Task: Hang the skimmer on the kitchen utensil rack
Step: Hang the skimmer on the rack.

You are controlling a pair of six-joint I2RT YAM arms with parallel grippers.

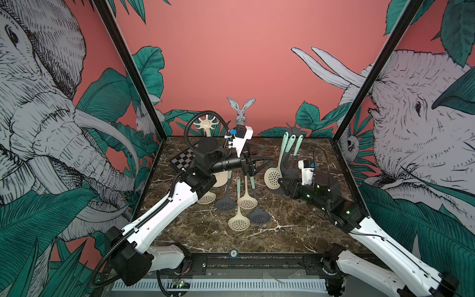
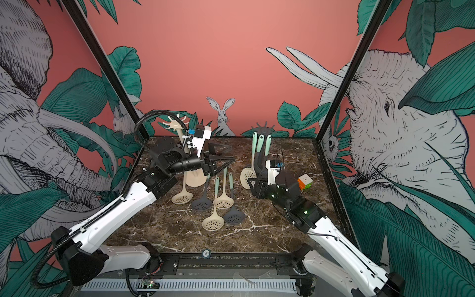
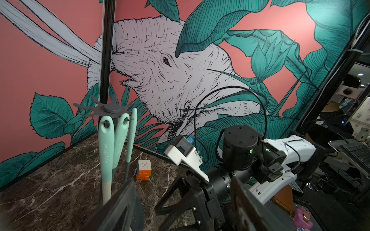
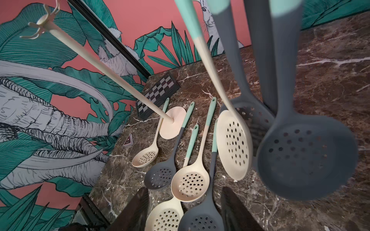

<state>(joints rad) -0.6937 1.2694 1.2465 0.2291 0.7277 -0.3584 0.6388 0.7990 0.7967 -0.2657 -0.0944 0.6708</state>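
Skimmer (image 4: 304,156) on rack (image 3: 109,108), bowl dangling just ahead of right pincer (image 4: 185,190), jaws apart, empty. Danger: clipping bowl while backing off, unhooking it or toppling rack.

Robot lab booth, 2 arms (image 1: 164,205), jungle-print panels (image 1: 231,64), black frame posts (image 1: 128,69), marble tabletop (image 1: 282,231)

The table (image 1: 282,231) is dark brown marble, veined white. Just beyond the right pincer (image 1: 284,185), the rack (image 3: 104,108) is dark grey; its hung skimmers (image 3: 106,152) have mint handles, one bowl cream, two dark grey. To that pincer's right, the cube (image 2: 305,182) shows white and orange. Below the left pincer (image 1: 264,160), the loose skimmers (image 1: 239,222) are cream or dark grey with mint handles. To its left are a cream rack (image 1: 205,124) and a black-and-white checked board (image 1: 183,158). The walls (image 1: 231,64) are salmon with teal leaves (image 1: 149,74) and grey inked elephants (image 1: 411,108).
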